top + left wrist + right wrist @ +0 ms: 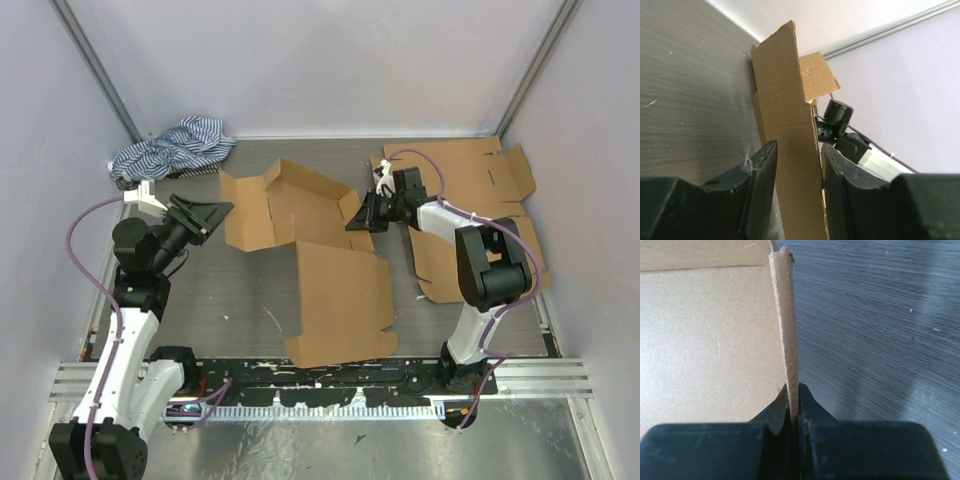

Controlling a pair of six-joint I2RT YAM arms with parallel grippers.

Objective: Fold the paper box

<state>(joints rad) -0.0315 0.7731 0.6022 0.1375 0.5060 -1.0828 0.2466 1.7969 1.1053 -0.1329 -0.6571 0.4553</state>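
Note:
The brown cardboard box (335,285) lies partly unfolded mid-table, with its back panels raised. My left gripper (220,211) is open at the box's left edge. In the left wrist view the left flap (782,95) stands between the open fingers (762,165), close to the right finger, with a gap to the left one. My right gripper (359,217) is shut on the box's right flap. In the right wrist view its jaws (794,389) pinch the thin flap edge (784,315), and the flap face fills the left of that view.
A second flat cardboard blank (475,190) lies at the back right, under the right arm. A striped blue cloth (175,145) is bunched in the back left corner. Walls close in the left, back and right sides.

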